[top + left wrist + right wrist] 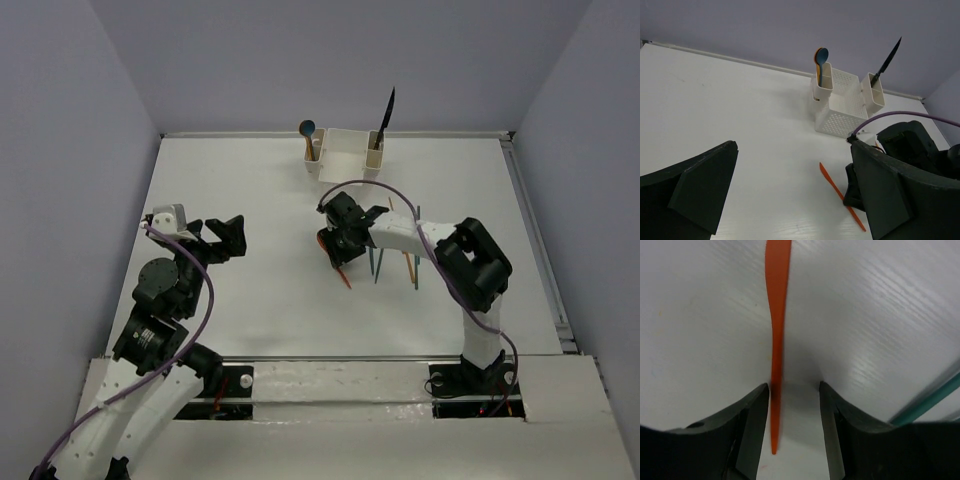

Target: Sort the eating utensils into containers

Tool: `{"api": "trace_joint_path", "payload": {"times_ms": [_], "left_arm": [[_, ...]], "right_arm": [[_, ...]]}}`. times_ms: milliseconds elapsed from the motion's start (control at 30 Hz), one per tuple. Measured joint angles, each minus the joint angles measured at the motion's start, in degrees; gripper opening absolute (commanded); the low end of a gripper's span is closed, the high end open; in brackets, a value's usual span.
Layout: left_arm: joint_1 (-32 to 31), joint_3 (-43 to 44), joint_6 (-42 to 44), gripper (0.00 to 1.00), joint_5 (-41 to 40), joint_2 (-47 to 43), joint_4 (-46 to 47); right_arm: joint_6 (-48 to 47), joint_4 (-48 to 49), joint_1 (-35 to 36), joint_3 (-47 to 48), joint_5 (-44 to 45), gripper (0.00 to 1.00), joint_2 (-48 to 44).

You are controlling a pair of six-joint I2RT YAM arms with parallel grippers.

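An orange plastic knife [776, 340] lies flat on the white table; it also shows in the top view [344, 279] and the left wrist view [836, 187]. My right gripper [794, 388] is open and down at the table, its fingers astride the knife's handle, with the left finger [756, 410] touching or almost touching it. The white caddy [345, 157] stands at the far edge, with spoons [308, 129] in its left side compartment and a dark knife [386, 112] in its right one. My left gripper [226, 238] is open and empty, well left of the knife.
Teal sticks [378, 264] and an orange utensil [408, 264] lie just right of the right gripper; a teal one shows in the right wrist view [927, 404]. The right arm's forearm [475, 262] rises over them. Grey walls close in the table.
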Motion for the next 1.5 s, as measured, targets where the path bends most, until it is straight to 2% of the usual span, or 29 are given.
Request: {"api": "trace_joint_path", "payload": {"times_ms": [167,267,367,667,1033,1167,1333,1500], "left_arm": [[0.0,0.0,0.0,0.99,0.5,0.0,0.0],[0.0,0.0,0.0,0.99,0.6,0.0,0.0],[0.0,0.0,0.0,0.99,0.6,-0.2,0.0],[0.0,0.0,0.0,0.99,0.8,-0.5,0.0],[0.0,0.0,0.0,0.99,1.2,-1.0,0.0],[0.0,0.0,0.0,0.99,1.6,-1.0,0.0],[0.0,0.0,0.0,0.99,1.8,-0.9,0.0],[0.3,0.0,0.0,0.99,1.9,-0.6,0.0]], "right_arm": [[0.5,-0.2,1.2,3.8,0.2,0.49,3.4],[0.5,-0.4,1.5,5.3,0.5,0.43,4.4],[0.6,-0.9,1.5,7.0,1.4,0.28,5.7],[0.2,-2.7,1.9,9.3,6.5,0.0,7.1],[-0.4,-1.4,2.2,9.3,8.4,0.0,5.6],[0.4,5.3,0.2,6.9,8.5,0.0,-1.9],[2.0,21.7,-7.7,5.2,10.1,0.0,-12.0],[1.7,39.4,-15.4,5.4,14.8,0.0,-12.6]]}}
